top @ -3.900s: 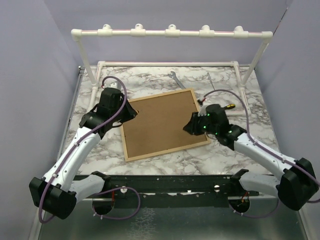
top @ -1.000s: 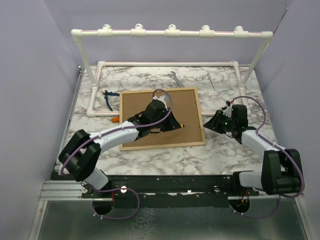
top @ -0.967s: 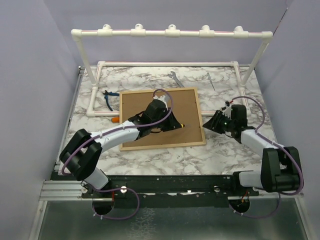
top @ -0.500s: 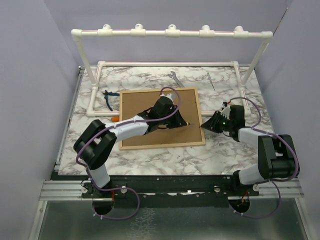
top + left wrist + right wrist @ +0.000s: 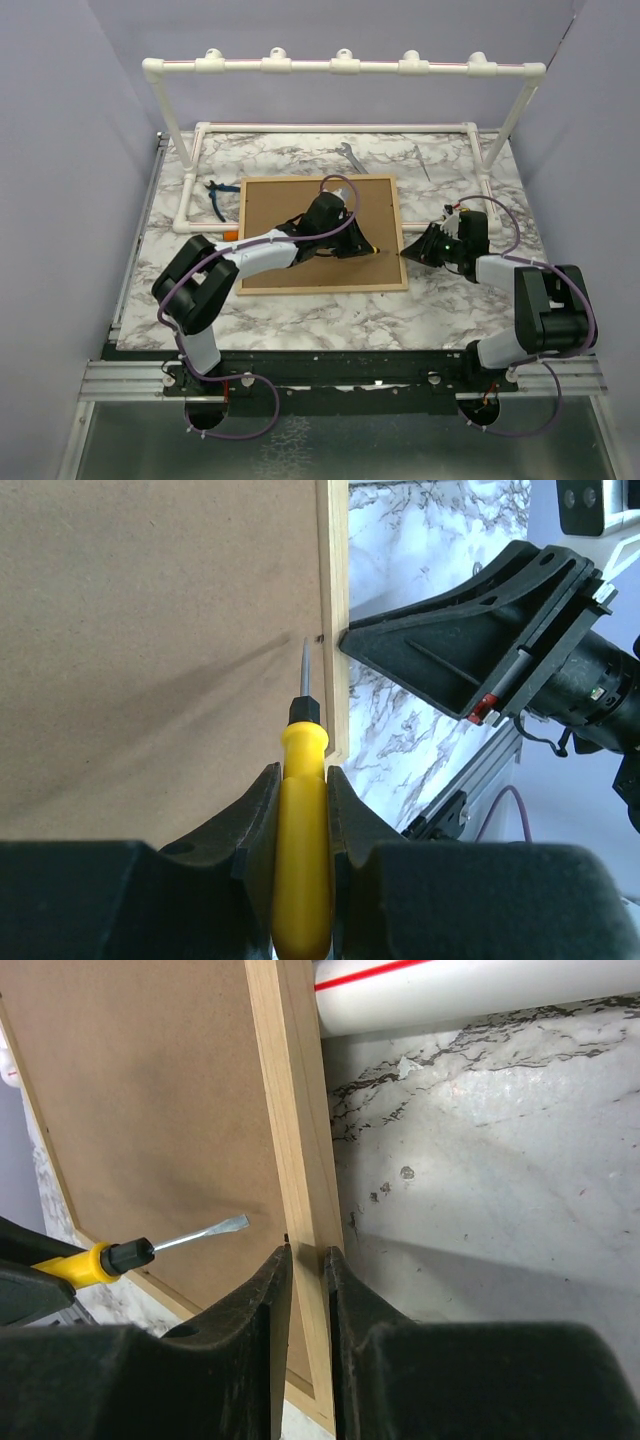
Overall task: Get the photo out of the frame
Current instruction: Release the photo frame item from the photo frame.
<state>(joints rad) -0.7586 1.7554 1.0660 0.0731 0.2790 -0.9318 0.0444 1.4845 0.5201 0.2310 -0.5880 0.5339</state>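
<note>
At the light-wood frame [image 5: 270, 210], the right gripper [image 5: 307, 1255] is pinching its rail steady for the left gripper [image 5: 300, 780], clamping a yellow-handled screwdriver [image 5: 303, 745].

You're looking at a robot lab cell: plain lilac walls [image 5: 60, 150] box in a marble-print table [image 5: 440, 300], a white pipe rack [image 5: 340, 67] stands at its far edge, and two arms [image 5: 250, 262] are bolted to a metal rail [image 5: 330, 368].

The right gripper [image 5: 405, 253], pinching the right edge of the frame [image 5: 285, 205], and the left gripper [image 5: 366, 248] with its screwdriver [image 5: 302, 810] crowd that side. The pipe rack [image 5: 340, 67] bars the far side. Bare table [image 5: 330, 315] lies on the near side.
</note>
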